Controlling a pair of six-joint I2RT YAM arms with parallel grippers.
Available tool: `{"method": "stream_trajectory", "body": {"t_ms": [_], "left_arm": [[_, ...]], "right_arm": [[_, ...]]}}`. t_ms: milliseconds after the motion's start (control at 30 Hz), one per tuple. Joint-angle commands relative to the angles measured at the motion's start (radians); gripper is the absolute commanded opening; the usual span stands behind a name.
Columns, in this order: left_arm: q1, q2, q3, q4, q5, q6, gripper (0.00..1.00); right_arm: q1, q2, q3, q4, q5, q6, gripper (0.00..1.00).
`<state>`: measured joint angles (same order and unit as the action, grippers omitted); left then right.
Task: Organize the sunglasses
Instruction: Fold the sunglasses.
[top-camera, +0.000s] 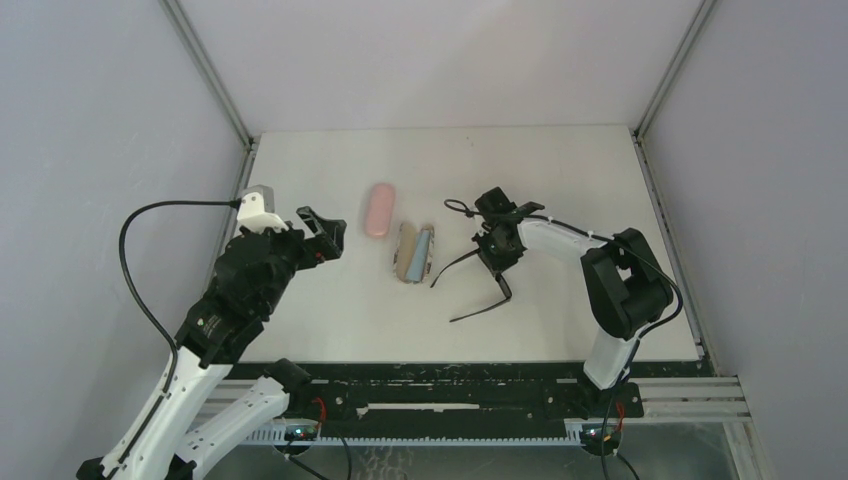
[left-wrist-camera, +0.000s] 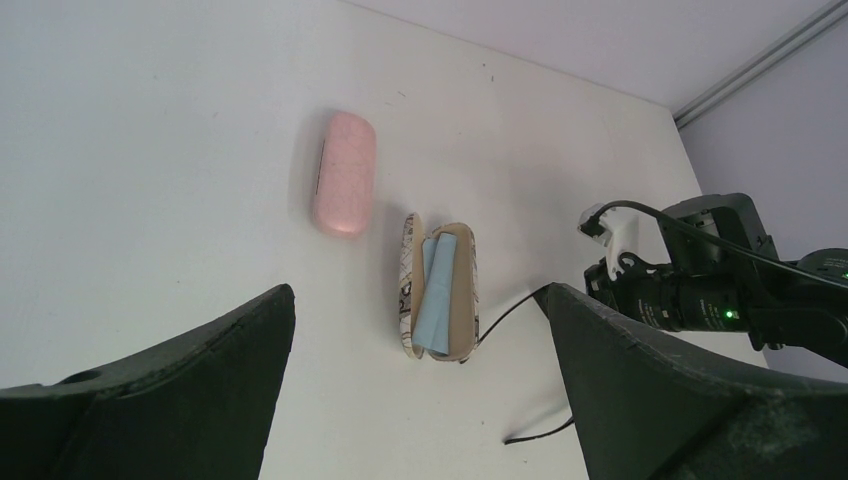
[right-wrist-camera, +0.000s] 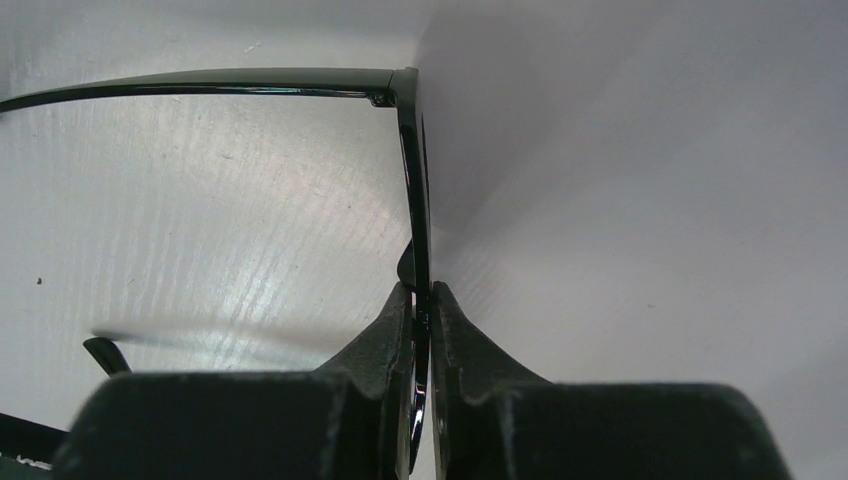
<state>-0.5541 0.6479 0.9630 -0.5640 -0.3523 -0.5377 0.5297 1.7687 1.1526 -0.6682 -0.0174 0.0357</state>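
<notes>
My right fingers (right-wrist-camera: 395, 335) are pinched tight on the front rim of the thin black-framed sunglasses (right-wrist-camera: 412, 170), which hang over the white worktop (top-camera: 560, 170) with their temple arms unfolded. Just left of them lies the open grey-patterned oblong case (top-camera: 404, 262), holding a flat light-blue cloth (top-camera: 421, 250). Beyond it lies the closed pink oblong case (top-camera: 378, 209). My left fingers (left-wrist-camera: 190, 390) stand wide, holding nothing.

sunglasses (right-wrist-camera: 415, 170) — glossy plastic, table (top-camera: 560, 170) — smooth
</notes>
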Motion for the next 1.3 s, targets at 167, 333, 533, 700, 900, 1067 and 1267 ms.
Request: {"method": "stream_trajectory", "body": {"t_ms": [167,333,533,700,900,1067,1267], "left_arm": [[0.005,0.051,0.012,0.013,0.026,0.044,1.00],[0.004,0.159,0.084,0.000,0.066,0.070,1.00],[0.004,0.330,0.180,0.014,0.140,0.093,1.00],[-0.015,0.455,0.220,0.048,0.173,0.104,1.00],[-0.087,0.519,0.191,0.111,0.115,0.124,0.98],[-0.157,0.546,0.186,0.128,0.090,0.139,0.96],[-0.228,0.589,0.178,0.128,0.045,0.140,0.95]], "right_arm": [[-0.005,-0.128,0.027,-0.032,0.053,-0.008,0.00],[0.021,-0.286,0.026,-0.079,0.100,0.009,0.00],[0.112,-0.460,0.025,-0.097,0.141,-0.006,0.00],[0.211,-0.562,0.025,-0.025,0.143,0.003,0.00],[0.262,-0.584,0.033,0.055,0.180,0.049,0.00],[0.270,-0.566,0.051,0.079,0.237,0.083,0.00],[0.268,-0.578,0.053,0.131,0.245,0.140,0.00]]}}
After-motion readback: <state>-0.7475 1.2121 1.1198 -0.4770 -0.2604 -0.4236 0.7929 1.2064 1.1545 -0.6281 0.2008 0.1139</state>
